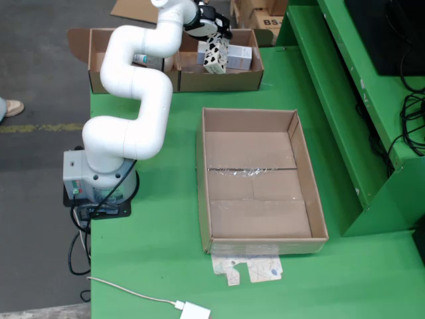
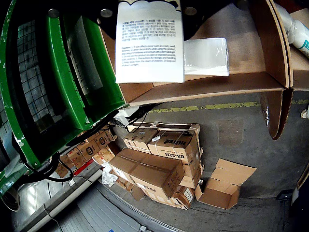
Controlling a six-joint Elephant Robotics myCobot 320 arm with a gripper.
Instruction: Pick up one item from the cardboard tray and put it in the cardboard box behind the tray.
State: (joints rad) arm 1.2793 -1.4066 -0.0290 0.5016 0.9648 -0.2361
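While the white myCobot arm reaches back across the green tabletop, the large cardboard tray at centre of the fixed view shows only its bare taped floor, w/ no item visible in it, & a small printed carton hangs in the jaws above the cardboard box at the tabletop's far edge. Judged from this, the step in hand is the drop: the carton looks to be over the box's right compartment, where another flat white pack already lies, so the release should prob. come only once the carton is low between the walls & clear of the divider, set down beside that pack rather than on its edge; a drop from height risks a bounce or a tip against the wall. Gripper holds the carton from above, jaws closed on its upper end, the carton hanging roughly upright below them, though the exact contact is hard to make out in the fixed view. Wrist view confirms the grip: the carton's text panel fills the top centre directly under the gripper, w/ the box's brown floor & the white pack just beside it, not touching as far as can be told. Smaller bits: a torn printed scrap lies by the tray's near edge; a white cable runs along the front.
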